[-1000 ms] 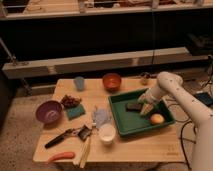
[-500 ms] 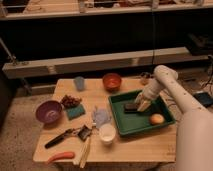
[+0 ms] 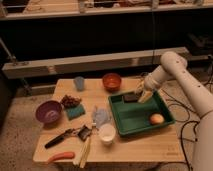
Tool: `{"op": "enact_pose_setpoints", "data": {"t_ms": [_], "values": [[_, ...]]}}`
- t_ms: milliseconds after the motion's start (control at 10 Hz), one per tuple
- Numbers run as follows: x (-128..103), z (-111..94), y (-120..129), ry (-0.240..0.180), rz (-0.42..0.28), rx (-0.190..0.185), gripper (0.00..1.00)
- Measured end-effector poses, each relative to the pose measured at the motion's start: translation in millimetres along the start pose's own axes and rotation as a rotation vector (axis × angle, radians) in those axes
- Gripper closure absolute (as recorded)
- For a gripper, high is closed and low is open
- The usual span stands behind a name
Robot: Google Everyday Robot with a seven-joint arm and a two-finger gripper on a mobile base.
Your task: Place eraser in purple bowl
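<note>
The eraser (image 3: 130, 98), a small dark flat block, is held above the green tray (image 3: 134, 119). My gripper (image 3: 140, 96) reaches down from the right and is shut on the eraser's right end, so the block sticks out to the left of the fingers. The purple bowl (image 3: 48, 111) stands at the table's left edge, far from the gripper, with nothing visible inside.
An orange-red bowl (image 3: 112, 81) and a small blue cup (image 3: 79, 82) stand at the back. A round orange object (image 3: 157, 119) lies in the tray. Between tray and purple bowl are a white cup (image 3: 106, 133), teal sponge (image 3: 76, 112), brown pile (image 3: 71, 101) and black-handled tool (image 3: 60, 138).
The gripper shut on the eraser in the tray and lifted it. The eraser now hangs in the gripper, off the tray's floor.
</note>
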Motion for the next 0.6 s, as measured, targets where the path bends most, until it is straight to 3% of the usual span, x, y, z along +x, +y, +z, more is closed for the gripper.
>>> {"op": "enact_pose_setpoints", "data": {"t_ms": [100,300,600], "values": [[-27,-15,-6,-0.014,-0.039,0.014,1.00],[-70,-23,-16,-0.029,-0.086,0.016,1.00],[-105,-23,-22,-0.049,-0.123,0.018,1.00]]}}
